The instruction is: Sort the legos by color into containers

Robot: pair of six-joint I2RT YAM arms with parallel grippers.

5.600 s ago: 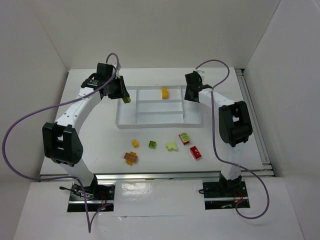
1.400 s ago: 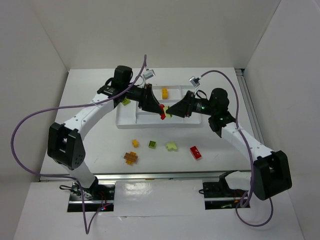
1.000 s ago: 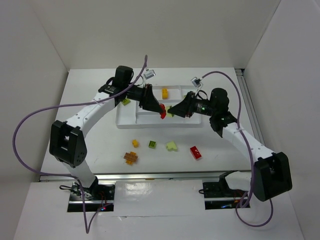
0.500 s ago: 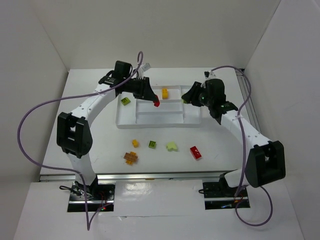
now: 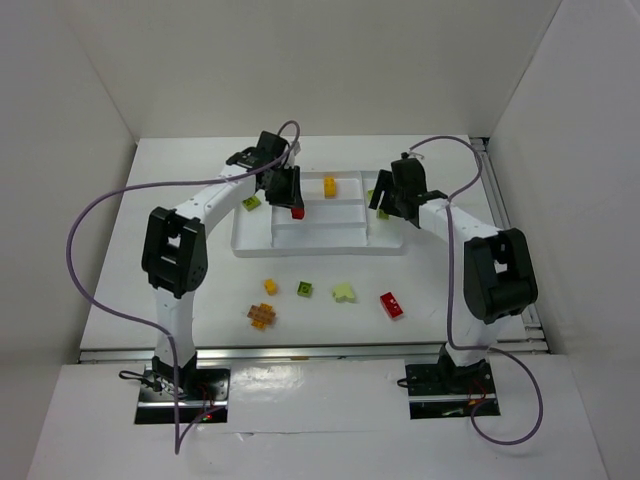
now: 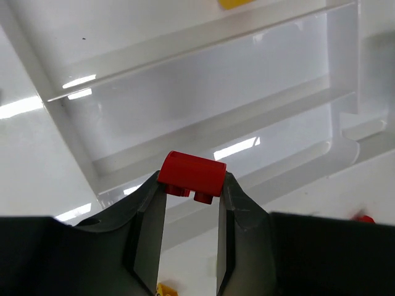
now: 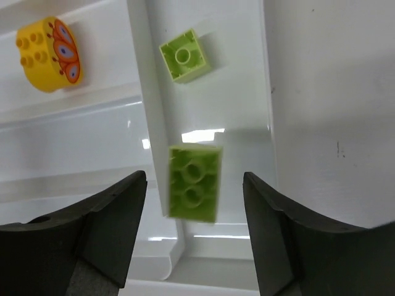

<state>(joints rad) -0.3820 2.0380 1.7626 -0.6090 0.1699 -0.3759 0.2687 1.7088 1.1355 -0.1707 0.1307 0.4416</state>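
Red brick (image 6: 191, 174) in left gripper (image 6: 191, 186), above tray divider (image 6: 203, 49)

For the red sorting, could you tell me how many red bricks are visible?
2. One red brick is clamped in the left gripper over the tray; another red brick lies on the table before it. Others may be hidden.

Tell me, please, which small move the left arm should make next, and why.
Probably it should lower a little and open the left claw. That claw is shut on the small red plastic brick, held above a long middle compartment of the shallow white divided plastic tray, and no brick of another colour shows in that compartment below it.
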